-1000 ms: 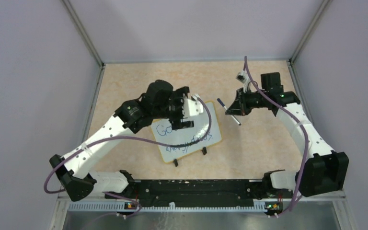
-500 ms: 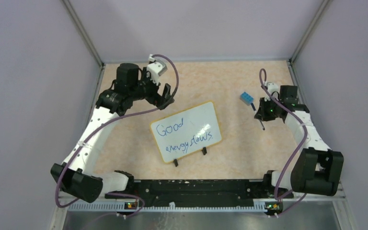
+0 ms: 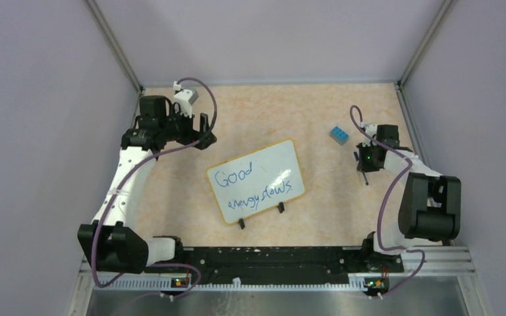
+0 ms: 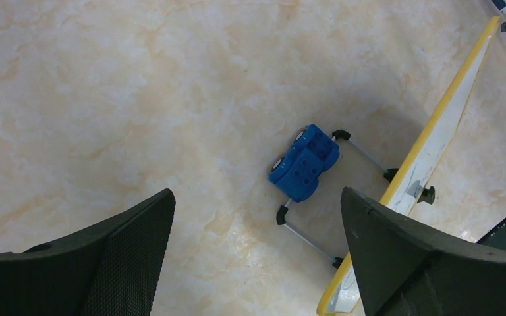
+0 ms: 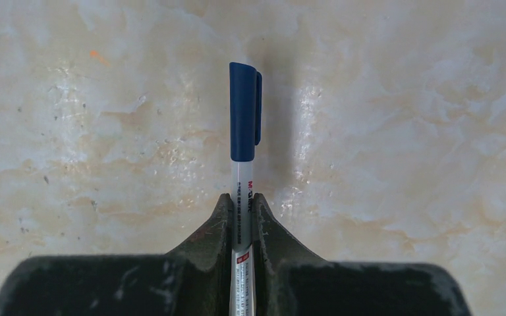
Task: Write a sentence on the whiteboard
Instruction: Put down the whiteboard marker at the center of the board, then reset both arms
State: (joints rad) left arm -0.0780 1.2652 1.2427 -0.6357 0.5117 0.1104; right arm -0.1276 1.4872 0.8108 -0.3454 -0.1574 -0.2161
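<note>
Since the sentence (image 3: pixel 253 186) covered the whiteboard (image 3: pixel 284 160), the right gripper (image 5: pixel 242 217) pinched the capped marker (image 5: pixel 244 112) aside; left gripper (image 4: pixel 257 197) gaped empty.

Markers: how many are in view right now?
1. The marker, capped, is clamped in the right gripper, over the table's right side. Others may be hidden from these views.

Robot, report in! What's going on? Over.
Left pincer open, empty. Right pincer shut on capped marker. Whiteboard has sentence written. Nothing blocking it.
</note>
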